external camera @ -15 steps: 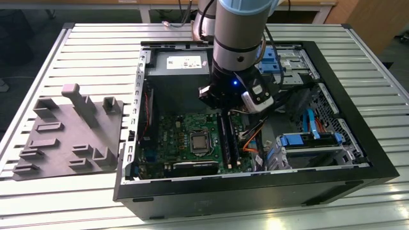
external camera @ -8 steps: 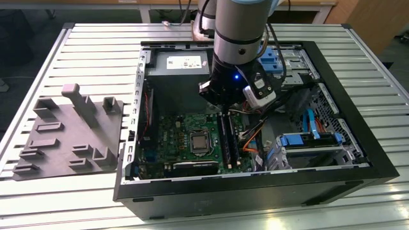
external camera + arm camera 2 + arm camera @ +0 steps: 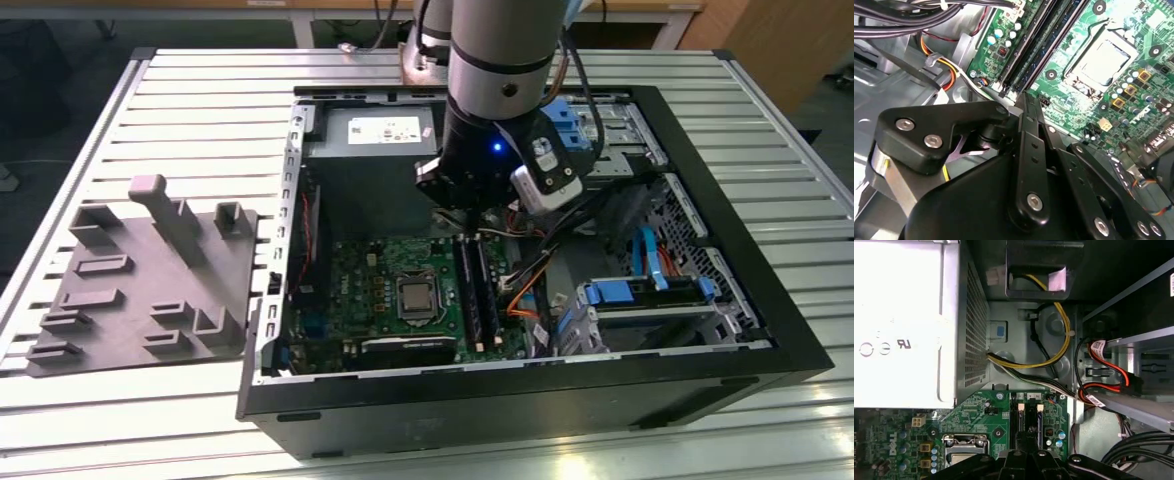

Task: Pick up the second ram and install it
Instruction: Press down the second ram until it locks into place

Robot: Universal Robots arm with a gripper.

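My gripper [image 3: 461, 222] hangs inside the open computer case [image 3: 534, 405], just above the far end of the two long black memory slots [image 3: 477, 290] on the green motherboard [image 3: 380, 280]. In the second wrist view its black fingers [image 3: 1026, 107] are drawn together, with the gripper [image 3: 1024, 97] right at the end of the slots [image 3: 1029, 45]. The first wrist view has the gripper [image 3: 1026, 439] between the two slots [image 3: 1019, 422]. The second ram is hidden: I cannot make out a stick between the fingers or tell one apart from the dark rails.
The grey moulded holder tray [image 3: 147, 290] lies on the slatted table at the exterior view's left. The power supply [image 3: 380, 130] sits behind the board, the processor socket [image 3: 418, 297] beside the slots. Orange cables [image 3: 527, 295] and blue drive brackets [image 3: 641, 290] crowd the case's right.
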